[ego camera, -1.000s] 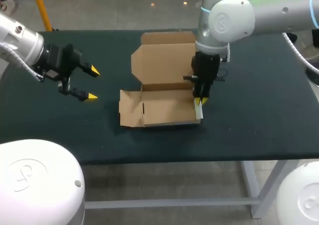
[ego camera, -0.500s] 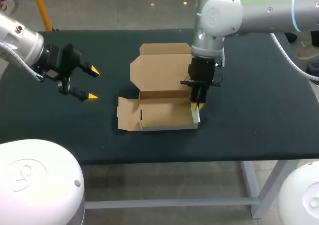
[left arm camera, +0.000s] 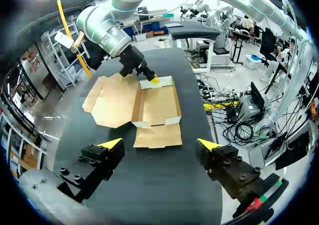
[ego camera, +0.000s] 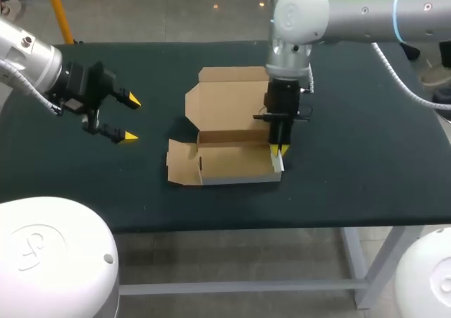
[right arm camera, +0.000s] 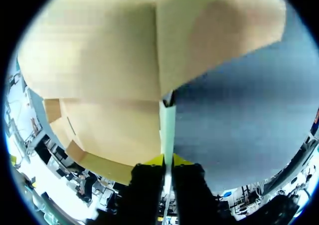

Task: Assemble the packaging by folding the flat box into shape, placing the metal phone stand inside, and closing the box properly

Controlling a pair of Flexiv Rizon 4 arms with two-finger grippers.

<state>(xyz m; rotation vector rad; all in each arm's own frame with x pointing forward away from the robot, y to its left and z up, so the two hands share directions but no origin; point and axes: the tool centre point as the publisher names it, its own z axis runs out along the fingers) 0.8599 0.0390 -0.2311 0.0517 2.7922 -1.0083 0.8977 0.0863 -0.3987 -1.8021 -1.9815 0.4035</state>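
Observation:
A brown cardboard box [ego camera: 232, 161] stands half folded in the middle of the dark table, its walls up. Its lid [ego camera: 229, 99] lies open toward the back. My right gripper [ego camera: 277, 149] slants down at the box's right side wall [right arm camera: 168, 127] and is shut on that thin white-edged wall, as the right wrist view shows [right arm camera: 167, 159]. My left gripper [ego camera: 130, 119] hangs open well to the left of the box with nothing between its fingers. In the left wrist view [left arm camera: 159, 143] the box [left arm camera: 157, 103] lies ahead of it, with the right gripper [left arm camera: 154, 79] on the far wall.
The box's left side flap [ego camera: 180, 164] lies spread flat on the table [ego camera: 366, 163]. The front edge of the table runs close below the box. Bare dark surface lies to the right of the box and between the box and my left gripper.
My right gripper, gripping the side wall, has shifted a little to the left and the box has moved with it. The left arm has not moved.

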